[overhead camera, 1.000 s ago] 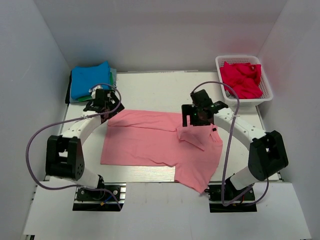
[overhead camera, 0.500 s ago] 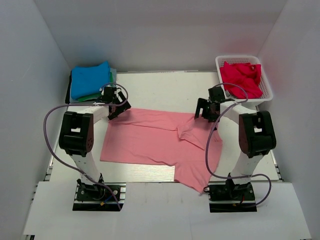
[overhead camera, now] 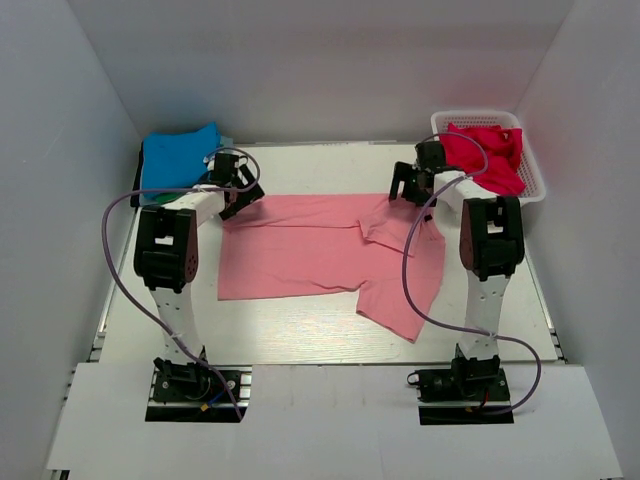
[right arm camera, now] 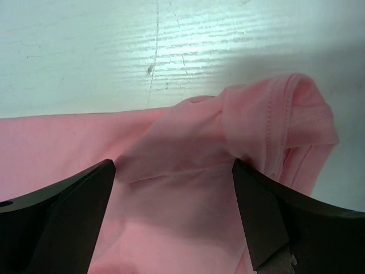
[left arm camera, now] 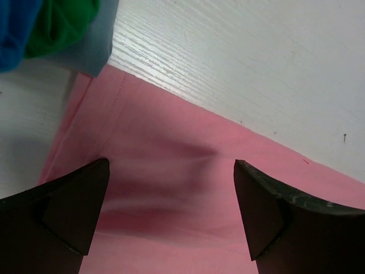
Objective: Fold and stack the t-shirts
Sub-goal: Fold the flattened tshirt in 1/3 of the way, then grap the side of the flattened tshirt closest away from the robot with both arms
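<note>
Wrist views: left fingers (left arm camera: 57, 220), right fingers (right arm camera: 63, 220) both spread, released, above pink t-shirt (overhead camera: 300, 250).

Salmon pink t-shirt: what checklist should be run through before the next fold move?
1. Left gripper open above the pink t-shirt far edge: ok.
2. Right gripper open above it: ok.
3. Shirt lying flat: not ok, bunched fold by the right fingers.
4. Shirt corner clear of the blue t-shirt stack: cannot tell.
5. Crimson t-shirt out of the way in the basket: ok.
</note>
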### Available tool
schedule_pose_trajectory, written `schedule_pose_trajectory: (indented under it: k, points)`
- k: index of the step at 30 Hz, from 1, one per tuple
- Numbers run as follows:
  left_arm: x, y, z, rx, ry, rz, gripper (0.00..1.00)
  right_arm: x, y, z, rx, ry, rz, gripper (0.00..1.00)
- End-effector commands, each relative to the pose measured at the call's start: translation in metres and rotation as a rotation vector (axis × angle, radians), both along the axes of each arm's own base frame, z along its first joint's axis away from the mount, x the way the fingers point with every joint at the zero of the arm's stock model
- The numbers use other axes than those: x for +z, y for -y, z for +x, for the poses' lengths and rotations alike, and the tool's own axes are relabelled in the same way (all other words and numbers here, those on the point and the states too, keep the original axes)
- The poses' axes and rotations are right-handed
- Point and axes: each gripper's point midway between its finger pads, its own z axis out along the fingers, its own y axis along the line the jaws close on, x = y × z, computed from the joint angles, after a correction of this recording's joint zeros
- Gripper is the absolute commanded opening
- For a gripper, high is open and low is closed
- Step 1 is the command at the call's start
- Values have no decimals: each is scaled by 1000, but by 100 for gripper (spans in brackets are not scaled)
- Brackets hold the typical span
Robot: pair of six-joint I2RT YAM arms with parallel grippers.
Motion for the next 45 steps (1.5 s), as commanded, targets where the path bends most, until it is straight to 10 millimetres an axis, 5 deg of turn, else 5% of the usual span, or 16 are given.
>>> schedule_pose_trajectory:
  k: [1,5,6,7,8,10,12,13,14,16,17,22,29,35,41,45]
  points:
    - [39,-5,8,-12,39,53,100,30,1,14,86,56,-57,90]
    - [84,-2,-2,-39,91,64,100,65,-13,-2,168,101,-21,90]
    - [106,0,-9,-48,131,49,100,97,-18,-8,179,160,-13,90]
    - [98,-3,-25,-49,100,53,100,80,-17,-29,184,112,-13,90]
    - [100,-5,-36,-49,93,54,100,103,-20,-33,189,173,-4,90]
    - [125,-9,-61,-24,129,38,100,110,-24,-59,184,177,22,90]
    - [106,-19,-101,41,61,28,100,100,-25,-96,165,135,47,90]
    - [104,-23,-117,76,45,18,100,126,-25,-107,133,192,88,90]
    - [74,-30,-153,115,-57,26,100,97,-24,-131,134,122,90,90]
    - [75,-35,-187,227,-56,-41,100,112,-22,-149,120,157,114,90]
    - [52,-37,-212,231,-115,-66,100,91,-18,-167,84,98,119,90]
    - [38,-52,-265,338,-65,-94,100,95,-8,-210,18,126,174,90]
    - [23,-54,-268,345,-80,-82,98,98,1,-243,-5,139,183,90]
    - [-14,-51,-280,339,-218,-58,77,86,13,-256,-41,83,128,90]
    - [-26,-43,-277,314,-222,-97,66,76,20,-261,-59,24,84,90]
    - [-31,-46,-278,325,-236,-76,45,73,22,-265,-61,5,78,90]
